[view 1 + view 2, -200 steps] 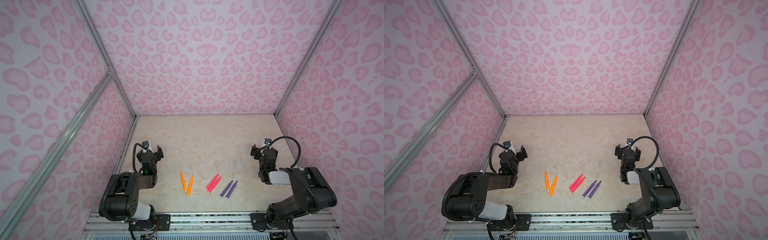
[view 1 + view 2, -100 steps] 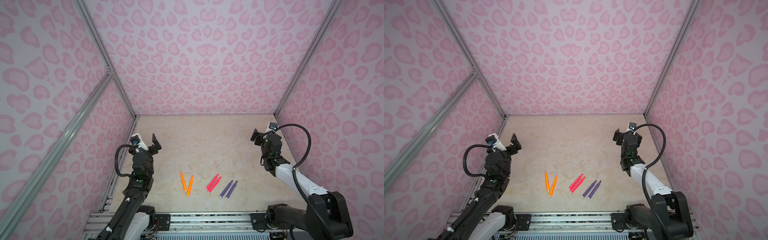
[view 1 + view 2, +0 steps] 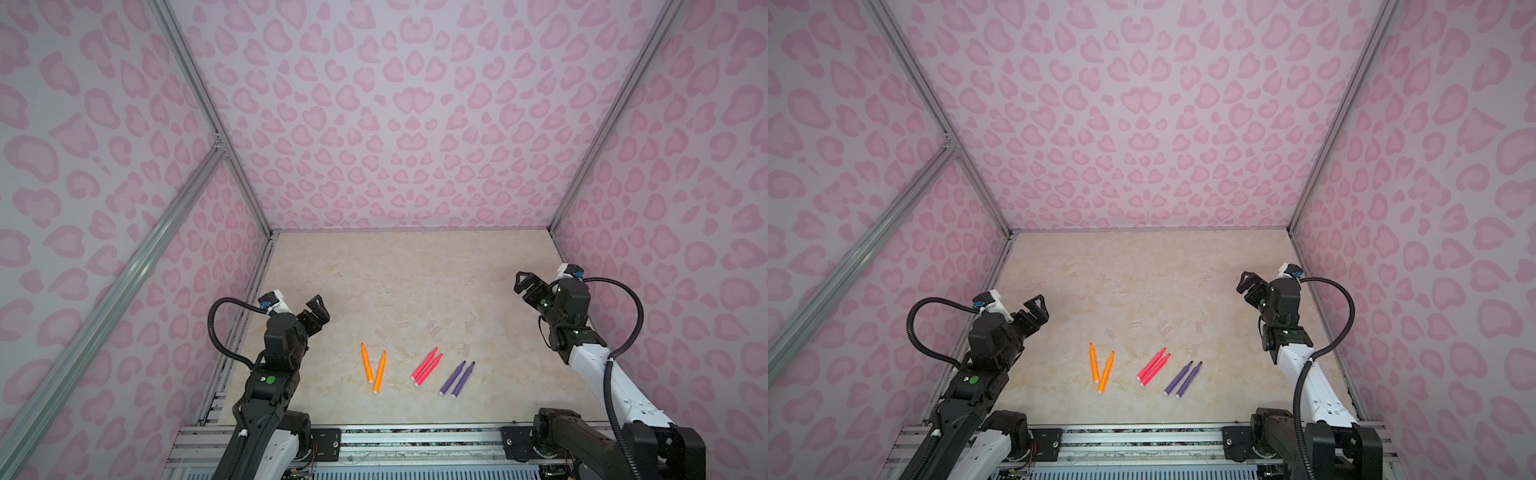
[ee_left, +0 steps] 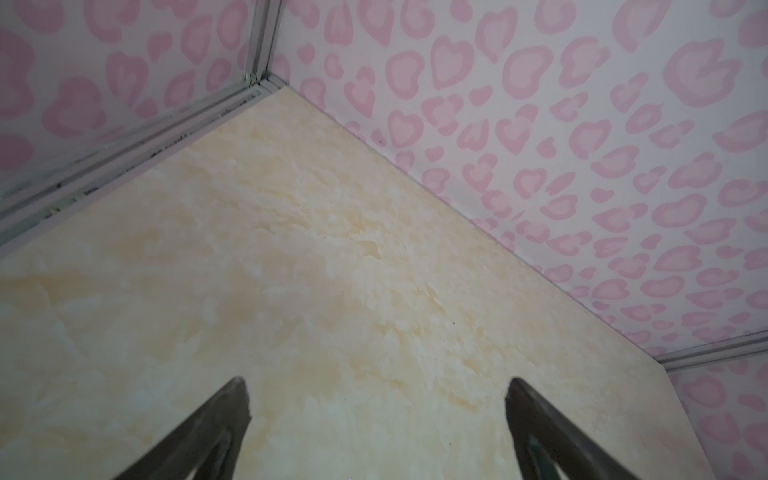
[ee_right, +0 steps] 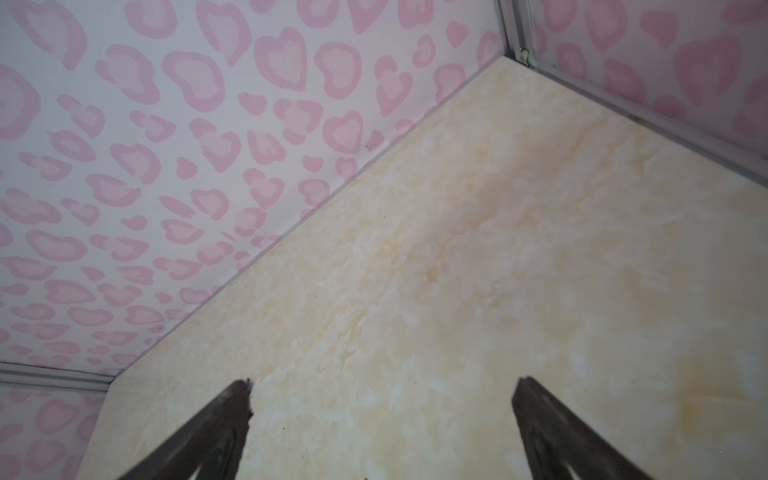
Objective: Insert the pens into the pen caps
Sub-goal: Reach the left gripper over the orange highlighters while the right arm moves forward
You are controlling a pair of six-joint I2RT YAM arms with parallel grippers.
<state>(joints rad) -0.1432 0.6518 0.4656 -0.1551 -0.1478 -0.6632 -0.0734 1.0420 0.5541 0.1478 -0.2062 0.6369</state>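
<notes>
Six pens (image 3: 424, 364) (image 3: 1151, 364) lie in pairs at the lower middle of both top views. The orange pair (image 3: 365, 363) is on the left, the pink pair in the middle and the purple pair (image 3: 452, 378) on the right. Faint clear caps (image 3: 433, 328) lie just above them on the beige table (image 3: 415, 270). The left gripper (image 4: 376, 390) and right gripper (image 5: 382, 384) hover at either side, well apart from the pens, jaws spread wide and holding nothing.
</notes>
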